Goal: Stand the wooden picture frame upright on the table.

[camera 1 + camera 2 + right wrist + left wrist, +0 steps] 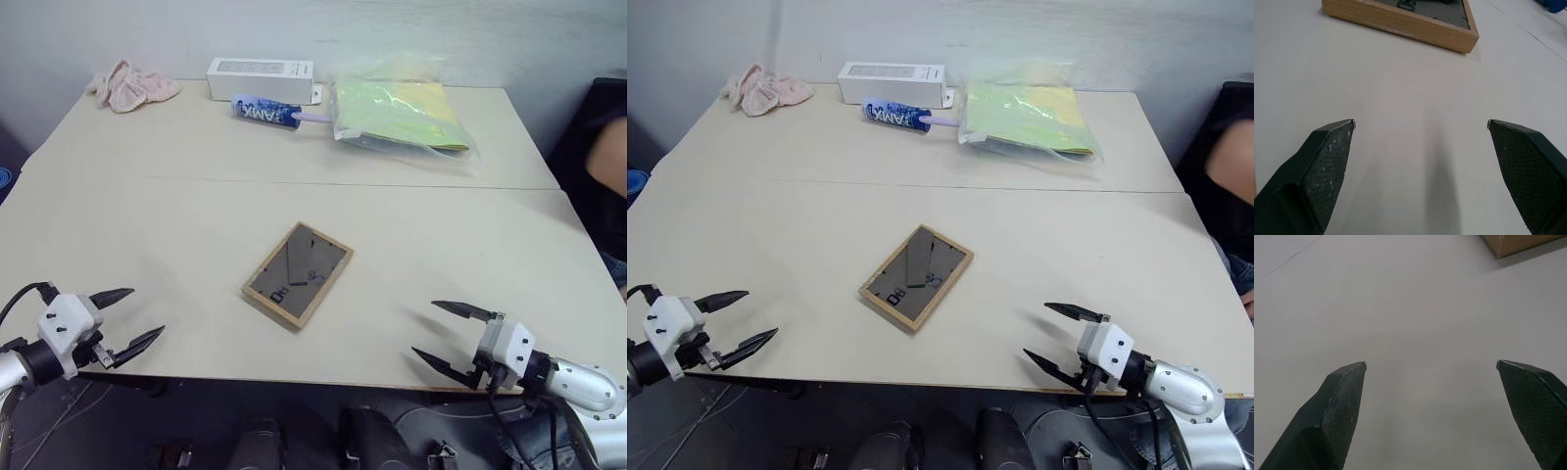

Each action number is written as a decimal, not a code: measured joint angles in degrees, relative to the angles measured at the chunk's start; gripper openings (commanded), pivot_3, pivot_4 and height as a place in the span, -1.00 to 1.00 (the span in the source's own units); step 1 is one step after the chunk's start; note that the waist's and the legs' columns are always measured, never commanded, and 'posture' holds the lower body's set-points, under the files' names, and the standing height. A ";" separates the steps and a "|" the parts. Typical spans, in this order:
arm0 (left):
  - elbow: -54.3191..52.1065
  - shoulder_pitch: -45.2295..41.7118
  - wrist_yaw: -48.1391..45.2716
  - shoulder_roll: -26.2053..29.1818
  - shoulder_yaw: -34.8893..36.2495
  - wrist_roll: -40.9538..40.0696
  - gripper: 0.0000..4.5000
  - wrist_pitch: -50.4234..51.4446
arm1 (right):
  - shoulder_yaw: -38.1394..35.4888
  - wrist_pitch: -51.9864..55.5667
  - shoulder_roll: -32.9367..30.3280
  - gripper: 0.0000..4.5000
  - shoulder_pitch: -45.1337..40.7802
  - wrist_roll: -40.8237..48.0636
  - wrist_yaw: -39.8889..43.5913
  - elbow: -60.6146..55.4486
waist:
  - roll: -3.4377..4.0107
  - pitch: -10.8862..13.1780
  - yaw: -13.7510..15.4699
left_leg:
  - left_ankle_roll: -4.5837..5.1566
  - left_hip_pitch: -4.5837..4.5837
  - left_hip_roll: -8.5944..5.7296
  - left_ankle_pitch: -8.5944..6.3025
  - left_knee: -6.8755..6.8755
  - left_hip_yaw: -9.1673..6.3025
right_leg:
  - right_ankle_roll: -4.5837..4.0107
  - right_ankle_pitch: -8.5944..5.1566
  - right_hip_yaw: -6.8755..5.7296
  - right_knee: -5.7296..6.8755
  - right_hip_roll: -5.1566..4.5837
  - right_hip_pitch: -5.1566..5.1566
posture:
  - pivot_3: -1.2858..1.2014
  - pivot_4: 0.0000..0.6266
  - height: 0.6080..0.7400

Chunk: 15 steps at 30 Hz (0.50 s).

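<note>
Your left gripper [129,318] is hovering over the near left edge of the table [470,255] with its two black fingers spread wide and nothing between them. Your right gripper [443,333] is doing the same at the near right edge, jaws parted and empty, angled inward toward the middle. Between the two, a little farther in, the wooden picture frame [298,273] is lying flat with its dark grey back facing up and its long sides running diagonally; both grippers are sitting well apart from it. Beyond the frame, a seam is crossing the tabletop. Along the far edge you are seeing a pink cloth [131,86] at the left, a white box [260,70] with a blue tube [266,112] just in front of it, and a clear bag of yellow-green sheets [400,116] to the right.
</note>
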 measured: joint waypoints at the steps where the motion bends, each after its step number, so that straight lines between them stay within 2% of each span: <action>1: -0.02 -0.38 -0.06 0.00 -0.24 0.02 1.00 0.11 | 0.33 0.09 0.16 0.99 -0.23 -0.22 -0.18 -0.23 | 0.00 0.00 0.01 | -0.01 0.00 0.00 0.01 0.00 0.00 | 0.00 0.00 0.00 0.00 0.00 0.00 | 0.03 -0.52 1.00; 8: -5.68 -8.10 0.48 0.20 -4.98 -2.23 1.00 8.43 | 4.67 5.08 2.16 0.99 -5.97 -1.72 -3.66 -3.89 | -0.04 -0.03 0.09 | -0.25 -0.02 -0.02 0.12 0.04 -0.01 | 0.02 0.01 -0.02 0.01 0.00 0.00 | 0.03 -0.52 1.00; 9: -6.01 -10.77 1.10 0.20 -6.86 -2.14 1.00 10.52 | 5.66 7.40 2.58 0.91 -7.75 -2.17 -4.36 -3.86 | -0.04 -0.03 0.09 | -0.25 -0.02 -0.02 0.13 0.06 0.00 | 0.03 0.02 -0.02 0.03 0.01 0.00 | 0.03 -0.52 1.00; 13: -3.62 -21.92 4.43 -1.71 -14.77 1.73 0.65 13.08 | 10.42 13.61 5.07 0.48 -14.60 -3.48 -6.02 -3.64 | -0.04 -0.03 0.12 | -0.29 -0.02 -0.05 0.18 0.14 0.00 | 0.05 0.03 -0.03 0.16 0.05 -0.01 | 0.03 -0.52 1.00; 15: 1.11 -28.17 6.45 -3.12 -19.01 5.51 0.33 13.13 | 13.36 16.22 6.09 0.12 -18.25 -4.97 -6.31 -3.11 | -0.05 -0.03 0.15 | -0.30 -0.09 -0.06 0.19 0.15 0.02 | 0.07 0.04 -0.05 0.27 0.10 -0.08 | 0.03 -0.52 1.00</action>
